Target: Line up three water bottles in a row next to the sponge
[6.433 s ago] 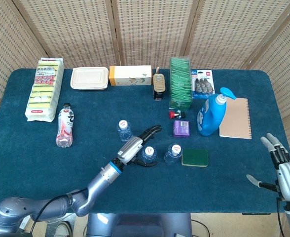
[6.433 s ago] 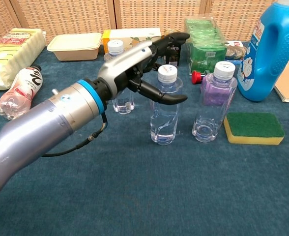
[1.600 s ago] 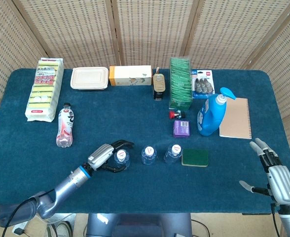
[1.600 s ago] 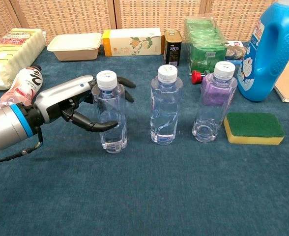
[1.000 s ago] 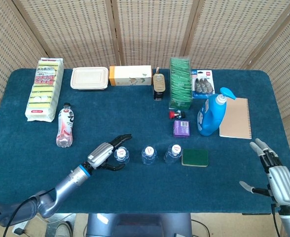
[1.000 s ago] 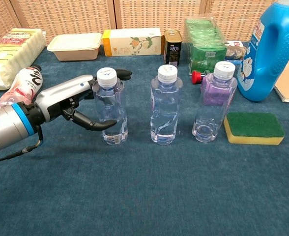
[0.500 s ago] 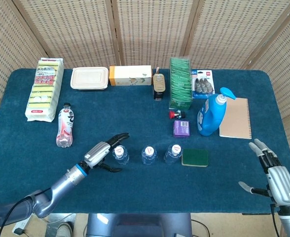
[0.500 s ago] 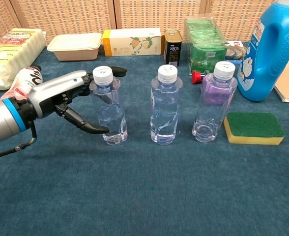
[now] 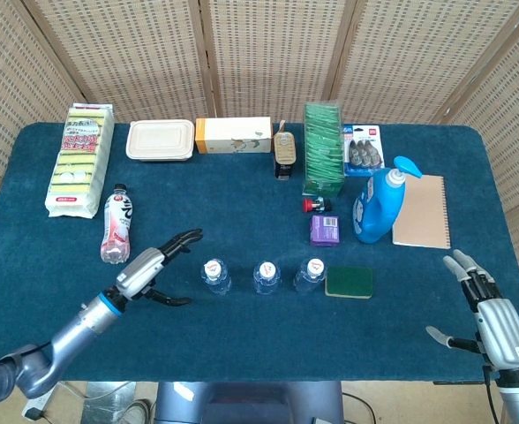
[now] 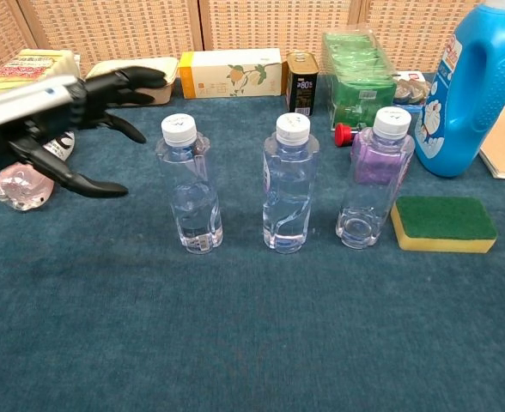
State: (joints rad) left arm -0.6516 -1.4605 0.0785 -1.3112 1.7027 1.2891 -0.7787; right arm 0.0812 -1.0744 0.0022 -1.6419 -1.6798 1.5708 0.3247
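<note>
Three clear water bottles with white caps stand upright in a row: left bottle (image 9: 214, 276) (image 10: 189, 184), middle bottle (image 9: 265, 276) (image 10: 288, 182), right bottle (image 9: 310, 275) (image 10: 374, 177). The green and yellow sponge (image 9: 349, 283) (image 10: 444, 223) lies just right of the right bottle. My left hand (image 9: 153, 263) (image 10: 59, 116) hovers open to the left of the left bottle, fingers spread, touching nothing. At the table's right front edge my right hand (image 9: 493, 315) is open and holds nothing.
A pink-labelled bottle (image 9: 116, 223) lies on its side at the left. Behind the row are a purple item (image 9: 325, 230), a blue detergent bottle (image 9: 379, 201), a notebook (image 9: 422, 212), a green pack (image 9: 322, 147), a can (image 9: 284, 150), a box (image 9: 233, 135), a lidded tray (image 9: 161, 140) and a sponge pack (image 9: 81, 159).
My left hand has let go of the left bottle and drawn back to the left. The bottle stays upright in the row. The right hand has barely moved.
</note>
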